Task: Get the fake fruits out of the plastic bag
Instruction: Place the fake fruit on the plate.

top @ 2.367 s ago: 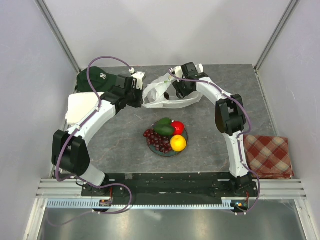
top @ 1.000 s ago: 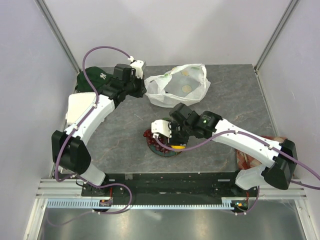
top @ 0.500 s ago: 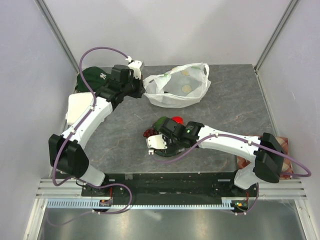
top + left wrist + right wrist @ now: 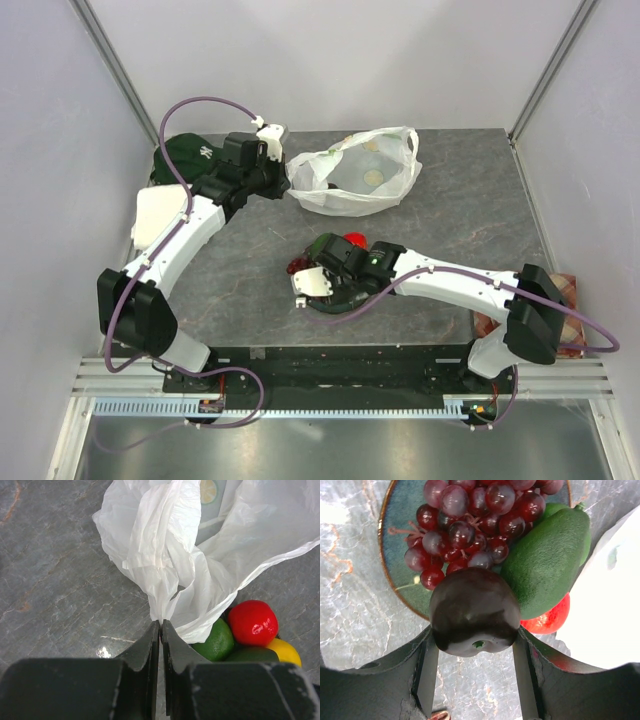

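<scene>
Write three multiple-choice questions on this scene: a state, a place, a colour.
1. The left gripper is: A open; B shut on the plastic bag; C hidden from view.
2. The grape bunch lies: A on the plate; B in the plastic bag; C in the left gripper.
3. The fruit in the right gripper is: A yellow; B green; C dark purple-brown.
Answers: 1 B, its jaws pinch a fold of the bag; 2 A, the bunch rests on the plate; 3 C, the right wrist view shows it glossy and dark.
</scene>
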Motion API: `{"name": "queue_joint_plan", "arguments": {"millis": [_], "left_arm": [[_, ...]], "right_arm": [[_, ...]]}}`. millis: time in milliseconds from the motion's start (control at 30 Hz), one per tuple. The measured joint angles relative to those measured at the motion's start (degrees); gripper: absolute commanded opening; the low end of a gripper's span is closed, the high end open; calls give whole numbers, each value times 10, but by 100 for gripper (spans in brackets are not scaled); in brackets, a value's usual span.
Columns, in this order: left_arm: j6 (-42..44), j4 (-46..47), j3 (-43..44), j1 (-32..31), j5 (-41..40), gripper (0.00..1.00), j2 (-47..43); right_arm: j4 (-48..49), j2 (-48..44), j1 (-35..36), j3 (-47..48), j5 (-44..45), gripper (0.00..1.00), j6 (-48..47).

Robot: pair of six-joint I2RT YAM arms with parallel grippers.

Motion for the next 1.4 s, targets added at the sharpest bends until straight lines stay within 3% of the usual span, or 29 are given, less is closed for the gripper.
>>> {"name": "queue_joint_plan", "arguments": {"millis": [400,667,1233,1367,1400], "left_arm": [[0,0,0,0,2,13,0],[0,0,0,0,1,13,-1],[0,0,0,2,0,13,-12],[0,0,0,3,0,13,-12],[0,0,0,3,0,13,-12]], "right_arm": [[-53,-67,4,-11,-52,16,0],[-73,-64,21,-20,-76,17,-2],[-21,34,35,-39,-18,15,-21],[-10,40,35,-39,-13,23,-21],[-8,42,35,-39,-11,30,-21]]}}
